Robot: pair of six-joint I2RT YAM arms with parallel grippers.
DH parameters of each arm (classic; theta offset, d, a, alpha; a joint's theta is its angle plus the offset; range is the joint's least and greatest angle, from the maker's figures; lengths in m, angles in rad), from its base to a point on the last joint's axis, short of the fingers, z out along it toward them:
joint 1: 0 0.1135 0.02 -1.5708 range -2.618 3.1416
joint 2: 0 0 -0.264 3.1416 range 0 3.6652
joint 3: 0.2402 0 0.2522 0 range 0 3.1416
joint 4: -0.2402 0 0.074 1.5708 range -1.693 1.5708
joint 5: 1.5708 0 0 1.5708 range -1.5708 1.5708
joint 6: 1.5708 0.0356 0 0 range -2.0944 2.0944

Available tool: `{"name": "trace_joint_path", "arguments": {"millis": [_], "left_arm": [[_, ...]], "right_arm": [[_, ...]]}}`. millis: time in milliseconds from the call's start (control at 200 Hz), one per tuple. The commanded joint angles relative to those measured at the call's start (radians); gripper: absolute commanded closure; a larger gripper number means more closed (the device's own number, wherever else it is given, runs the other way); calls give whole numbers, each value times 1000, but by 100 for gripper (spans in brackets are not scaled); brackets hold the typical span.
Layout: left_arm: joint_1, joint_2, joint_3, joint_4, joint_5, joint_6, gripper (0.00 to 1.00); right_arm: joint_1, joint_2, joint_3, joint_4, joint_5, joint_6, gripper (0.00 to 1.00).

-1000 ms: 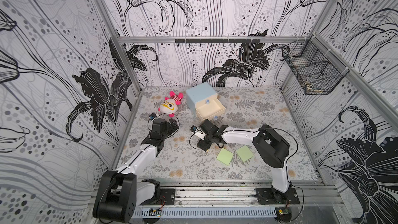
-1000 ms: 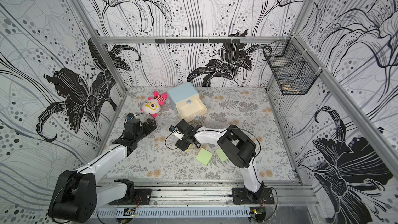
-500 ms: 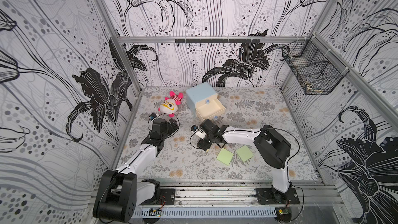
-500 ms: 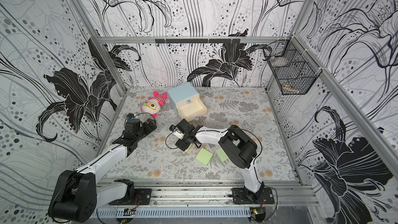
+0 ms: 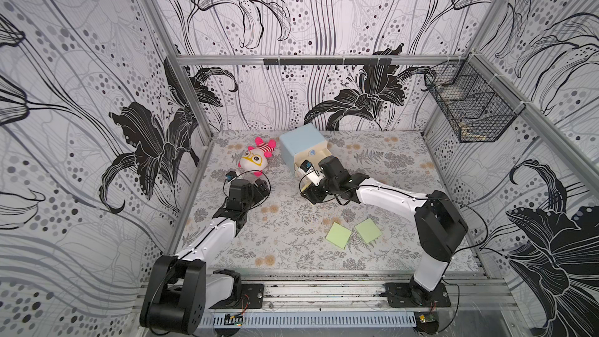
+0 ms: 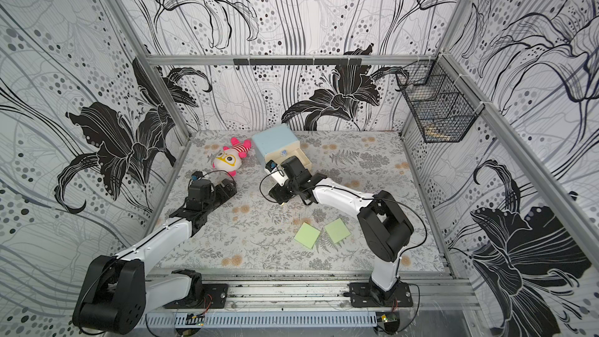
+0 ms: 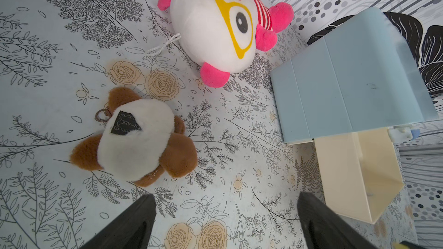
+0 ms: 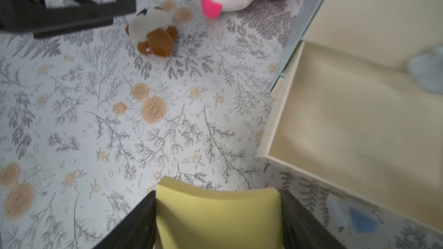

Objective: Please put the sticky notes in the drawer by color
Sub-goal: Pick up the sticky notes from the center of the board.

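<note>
Yellow pad (image 8: 218, 221) is gripped edge-to-edge in the right claw (image 8: 218, 194), jaws set fairly wide on its sides. It is held low over the bench (image 8: 72, 116), just beside the pulled-out drawer (image 8: 347, 120) of the pale-blue chest (image 5: 301, 142). No pad is seen on the part of the drawer floor in view. Left claw (image 7: 225, 196) is spread wide & empty, above the bench near the brown plush (image 7: 136, 140). Pink plush (image 5: 256, 161) lies beside the chest. A green pad (image 5: 338, 235) & a second green pad (image 5: 368, 230) lie flat on the bench, well apart from the chest. Pink pad isn't seen anywhere.

Step in hand, prob.: yellow pad to be put in the open drawer. To be done well, pad should be raised clear of the drawer's side wall & carried over the middle of the tray. It should then be levelled, lowered close to the floor & released. If let go from height, it may catch on the rim. Wrist should be kept off the blue knob (image 5: 311, 152) so the chest isn't shoved.
</note>
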Motion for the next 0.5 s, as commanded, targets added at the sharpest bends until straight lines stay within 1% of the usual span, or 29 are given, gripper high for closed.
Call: {"name": "trace_joint_path", "arguments": {"millis": [0,275,496], "left_arm": [[2,15,-11,64,23,3,3],[2,21,-11,71,37,-1,3],[3,31,-10,76,38,-7,3]], "right_arm": [[-44,-30,44,104,1,33,21],[-136,63,172,186,15,47,22],[-177,158,263,196,33,41,20]]}}
